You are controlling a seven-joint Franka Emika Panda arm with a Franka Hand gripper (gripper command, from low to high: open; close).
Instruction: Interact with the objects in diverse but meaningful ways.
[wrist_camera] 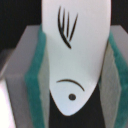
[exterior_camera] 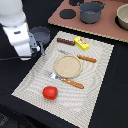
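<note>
Gripping the white fish-like piece [wrist_camera: 75, 50] between teal-padded fingers [wrist_camera: 36, 80], the gripper [exterior_camera: 39, 49] hangs beside the grey frying pan [exterior_camera: 40, 34], by the striped mat [exterior_camera: 30, 82] on the dark surface [exterior_camera: 112, 95].

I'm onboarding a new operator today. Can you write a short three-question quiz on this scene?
1. True or false: the gripper is shut on the white fish piece.
2. In the exterior view, which lies nearest the red tomato? A) grey pot B) orange-handled knife C) yellow packet
3. Fill in: the brown sausage lies on the striped ____.

Key: 1 true; 2 B; 3 mat.
</note>
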